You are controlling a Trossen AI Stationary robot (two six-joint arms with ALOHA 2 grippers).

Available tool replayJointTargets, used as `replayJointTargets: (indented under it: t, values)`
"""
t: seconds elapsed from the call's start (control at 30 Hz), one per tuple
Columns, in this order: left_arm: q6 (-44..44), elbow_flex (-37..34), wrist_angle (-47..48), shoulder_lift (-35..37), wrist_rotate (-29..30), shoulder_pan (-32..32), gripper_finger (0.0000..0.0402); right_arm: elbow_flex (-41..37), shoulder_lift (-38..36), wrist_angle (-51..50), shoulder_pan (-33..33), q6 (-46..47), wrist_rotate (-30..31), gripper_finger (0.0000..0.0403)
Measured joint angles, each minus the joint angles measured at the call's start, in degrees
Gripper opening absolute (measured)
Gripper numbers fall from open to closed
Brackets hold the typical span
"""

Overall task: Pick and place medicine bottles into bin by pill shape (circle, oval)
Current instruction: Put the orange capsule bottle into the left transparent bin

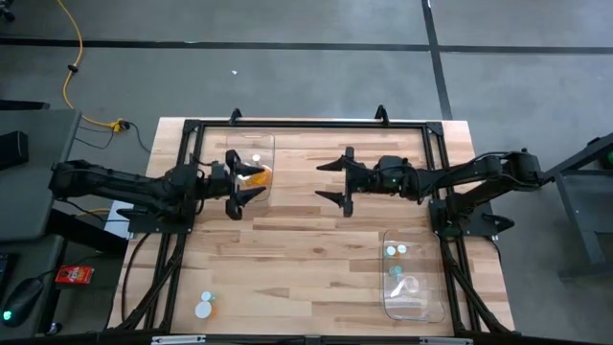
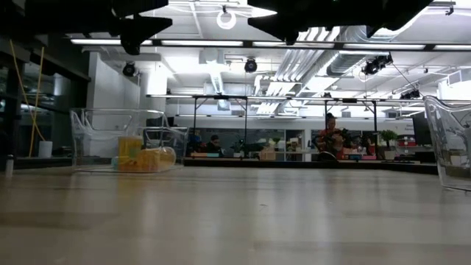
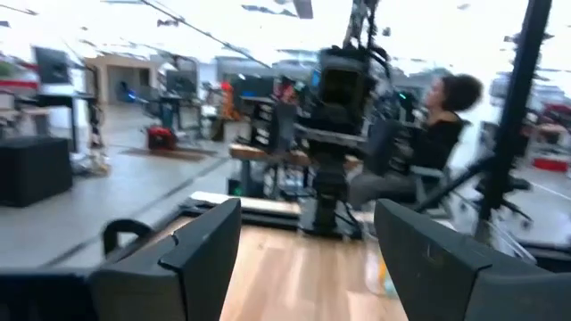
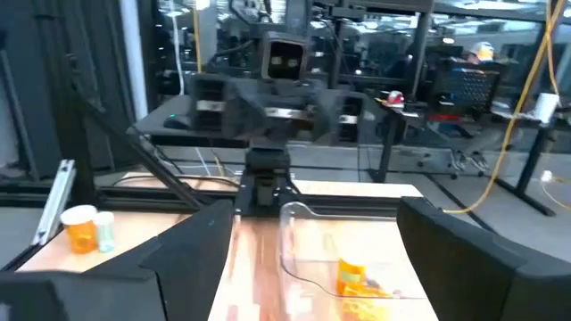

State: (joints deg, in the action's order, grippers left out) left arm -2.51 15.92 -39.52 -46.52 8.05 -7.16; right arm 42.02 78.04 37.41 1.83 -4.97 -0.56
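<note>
A robotics lab in a big open industrial hall; exposed ducts (image 2: 324, 51) and strip lights run overhead; rows of workbenches (image 2: 243, 154) stand beyond the wooden table's (image 1: 306, 259) far edge; a person (image 2: 329, 136) sits among them; the floor is bare concrete (image 1: 287, 81).

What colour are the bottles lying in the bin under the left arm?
Amber-orange. The bottles show best in the low view, through the clear bin.
</note>
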Motion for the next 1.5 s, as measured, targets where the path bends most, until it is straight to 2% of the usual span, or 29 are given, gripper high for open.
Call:
replayJointTargets:
  t: [0.57,0.73,0.8,0.9,1.0,1.1,1.2,1.33,1.5]
  values:
    - [0.55,0.0,-0.57,0.46,-3.67,0.04,0.0248,0.0,-0.02,0.09,-1.23,0.13,-0.11,0.0312]
    - [-3.06,0.03,-0.54,0.46,-9.36,0.73,0.0248,0.0,-0.01,0.1,-1.23,0.08,-0.11,0.0312]
    - [-4.32,0.99,1.52,0.45,-9.42,1.89,0.0248,0.0,-0.02,0.09,-1.23,0.08,-0.11,0.0312]
    - [-5.11,5.51,13.86,0.44,-8.76,4.79,0.0248,0.0,-0.02,0.04,-1.23,0.01,-0.11,0.0312]
    - [-7.27,13.74,33.4,-0.36,-6.15,9.43,0.0248,0.0,-0.02,0.01,-1.1,-0.07,-0.11,0.0312]
    - [-12.24,22.29,52.53,-4.18,-0.69,15.97,0.0248,0.0,-0.02,-0.03,-1.08,-0.09,-0.11,0.0312]
    - [-20.7,29.79,67.3,-9.2,2.82,23.39,0.0248,0.0,-0.02,-0.04,-1.08,-0.01,-0.11,0.0312]
    - [-35.28,37.07,84.02,-17.02,3.49,32.85,0.0249,0.0,-0.02,-0.02,-1.08,-0.01,-0.11,0.0312]
    - [-52.67,44.24,99.87,-25.45,-1.2,42.01,0.0248,0.0,-0.02,-0.07,-1.08,-0.03,0.16,0.0312]
